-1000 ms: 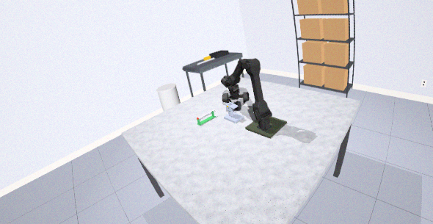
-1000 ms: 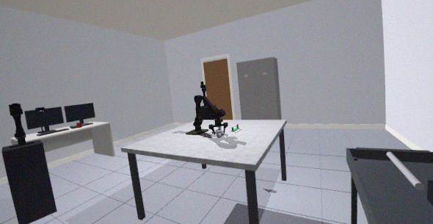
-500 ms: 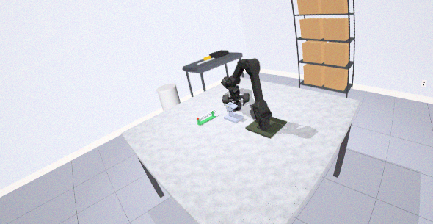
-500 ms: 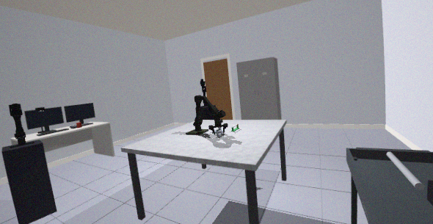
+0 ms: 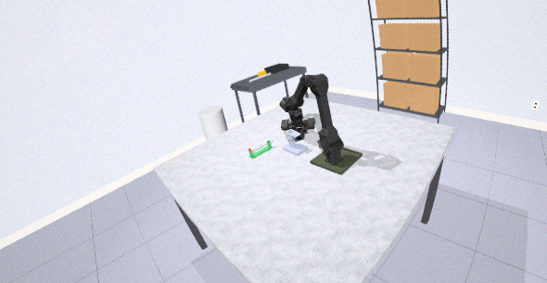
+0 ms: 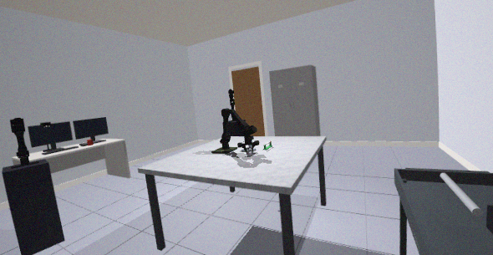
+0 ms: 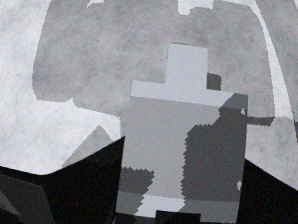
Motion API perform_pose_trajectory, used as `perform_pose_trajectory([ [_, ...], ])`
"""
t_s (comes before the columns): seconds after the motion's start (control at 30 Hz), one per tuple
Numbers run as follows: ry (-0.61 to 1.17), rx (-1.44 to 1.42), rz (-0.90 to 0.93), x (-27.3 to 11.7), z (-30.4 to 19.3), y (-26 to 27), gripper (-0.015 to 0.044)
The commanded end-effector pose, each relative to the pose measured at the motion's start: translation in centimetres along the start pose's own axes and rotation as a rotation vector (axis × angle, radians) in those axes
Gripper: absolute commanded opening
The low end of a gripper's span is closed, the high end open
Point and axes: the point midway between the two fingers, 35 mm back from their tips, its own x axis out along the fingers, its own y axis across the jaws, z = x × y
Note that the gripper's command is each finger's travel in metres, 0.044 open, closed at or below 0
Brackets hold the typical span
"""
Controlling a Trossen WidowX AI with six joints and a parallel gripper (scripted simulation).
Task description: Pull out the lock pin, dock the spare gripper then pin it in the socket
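Note:
A pale grey spare gripper (image 7: 165, 135) (image 5: 291, 136), a wide block with a narrower spigot stub (image 7: 187, 62) on its far end, stands on a light pad (image 5: 297, 149) next to the arm's base. My gripper (image 7: 174, 145) (image 5: 295, 130) (image 6: 249, 148) is right over it, and its dark fingers press against the block's left and right sides. A green mount (image 5: 260, 150) (image 6: 267, 146) lies on the table (image 5: 278, 216) to the left. It carries a thin grey rod with a red end (image 5: 250, 150). I cannot make out its socket at this size.
The arm stands on a dark green base plate (image 5: 345, 164). A white cylinder (image 5: 212, 121) and a grey side table (image 5: 269, 81) stand beyond the table's far edge. A shelf rack with boxes (image 5: 410, 49) stands at the back right.

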Motion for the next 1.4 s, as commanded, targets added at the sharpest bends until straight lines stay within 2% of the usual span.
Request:
perform_pose_trajectory([
  [0.0,0.002,0.002,-0.004,0.1,-0.1,0.0,0.0118],
  [0.17,0.002,0.002,-0.004,-1.0,0.8,0.2,0.0000],
  [0.93,0.002,0.002,-0.004,-10.1,5.8,0.0,0.0000],
  [1.37,0.020,-0.011,-0.016,-9.7,5.3,-0.2,0.0000],
])
